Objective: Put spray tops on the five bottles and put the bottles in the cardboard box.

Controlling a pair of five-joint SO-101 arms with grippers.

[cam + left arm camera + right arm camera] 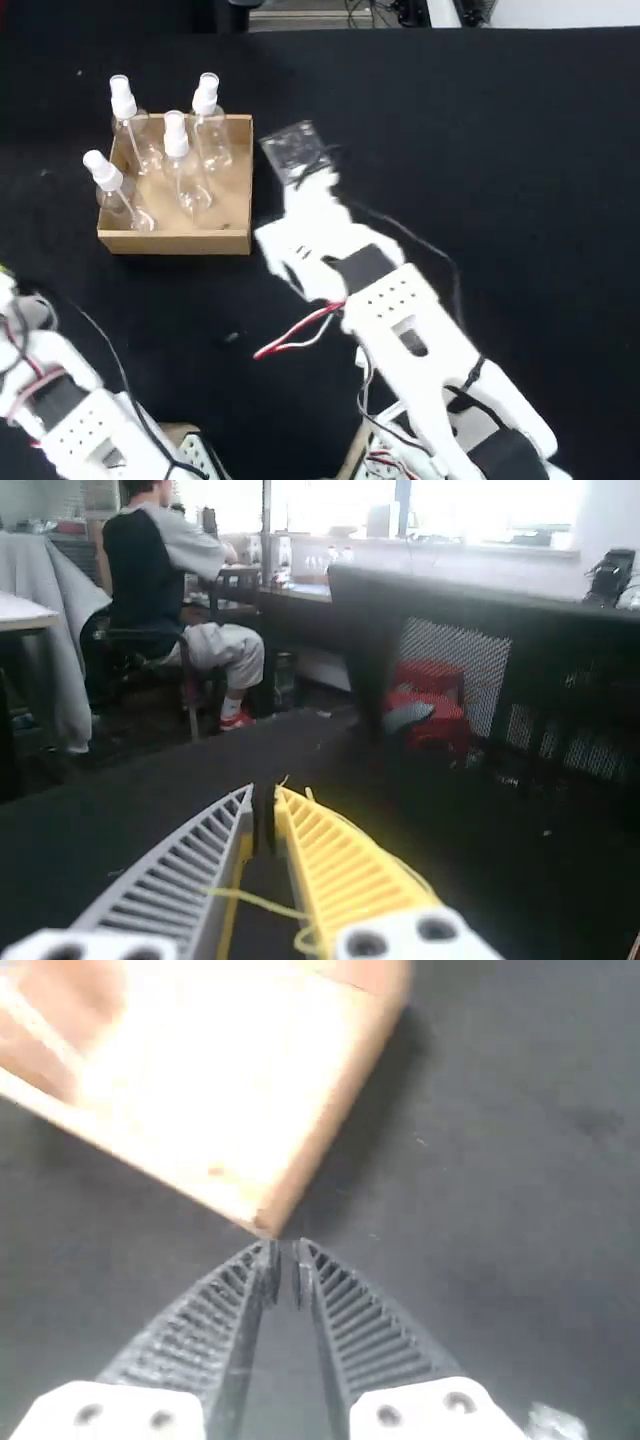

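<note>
The cardboard box stands at the left of the black table. Several clear bottles with white spray tops stand upright inside it, among them one at the back and one at the front left. My right gripper hangs just right of the box. In the right wrist view its dark fingers are shut on nothing, with a corner of the box right beyond the tips. My left gripper, one grey and one yellow finger, is shut and empty, pointing off across the table toward the room.
The left arm sits at the table's front left corner, and the right arm's white body runs from the front edge toward the box. Red and white cables trail beside it. Black cloth covers the table.
</note>
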